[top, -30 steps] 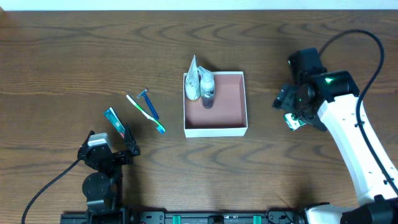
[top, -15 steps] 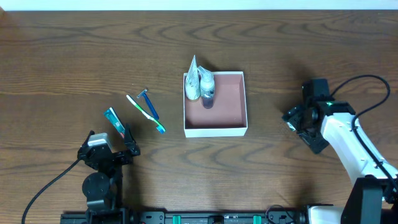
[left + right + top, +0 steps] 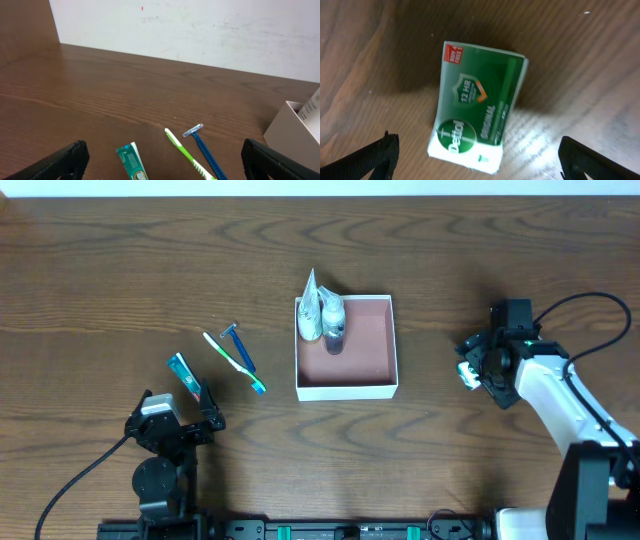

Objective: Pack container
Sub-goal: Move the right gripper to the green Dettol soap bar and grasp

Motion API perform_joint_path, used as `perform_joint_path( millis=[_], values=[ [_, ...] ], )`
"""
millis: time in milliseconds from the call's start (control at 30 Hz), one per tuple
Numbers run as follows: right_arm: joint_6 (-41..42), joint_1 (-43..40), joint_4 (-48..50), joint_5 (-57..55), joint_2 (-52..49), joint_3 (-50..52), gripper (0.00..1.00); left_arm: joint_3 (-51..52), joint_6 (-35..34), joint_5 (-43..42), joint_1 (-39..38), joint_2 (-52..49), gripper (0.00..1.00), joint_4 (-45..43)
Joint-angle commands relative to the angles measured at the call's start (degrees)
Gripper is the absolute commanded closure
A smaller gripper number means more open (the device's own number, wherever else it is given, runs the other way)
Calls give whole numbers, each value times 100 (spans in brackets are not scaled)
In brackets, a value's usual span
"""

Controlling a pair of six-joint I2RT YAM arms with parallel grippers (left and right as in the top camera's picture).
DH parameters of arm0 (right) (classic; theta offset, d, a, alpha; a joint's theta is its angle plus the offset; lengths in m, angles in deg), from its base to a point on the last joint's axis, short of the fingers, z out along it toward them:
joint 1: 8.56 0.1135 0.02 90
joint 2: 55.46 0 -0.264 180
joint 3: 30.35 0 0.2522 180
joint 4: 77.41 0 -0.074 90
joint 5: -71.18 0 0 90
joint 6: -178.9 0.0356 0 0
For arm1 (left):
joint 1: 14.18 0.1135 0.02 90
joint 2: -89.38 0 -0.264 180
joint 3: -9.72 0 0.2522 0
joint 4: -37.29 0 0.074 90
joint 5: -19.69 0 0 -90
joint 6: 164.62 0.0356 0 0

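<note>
the tabletop [image 3: 120, 270] carries the container [image 3: 347, 390] at its middle. it looks only partly packed: a white tube [image 3: 311, 305] and a small bottle [image 3: 333, 322] stand in its far left corner, and the rest of the floor is bare. the right claw [image 3: 480, 157] hangs spread wide over the green soap carton [image 3: 477, 120], well right of the container, gripping nothing. the left claw [image 3: 167, 162] is wide and empty. yet to pack, left of the container: toothpaste tube [image 3: 185, 377], toothbrush [image 3: 235, 362], razor [image 3: 240, 348]. nothing bars either way in.
</note>
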Motion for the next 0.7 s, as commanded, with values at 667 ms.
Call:
perform_joint_path(
  millis=[667],
  values=[
    [74, -310, 761, -46, -1104, 9, 27, 162, 2, -9, 24, 4, 2, 98]
  ],
)
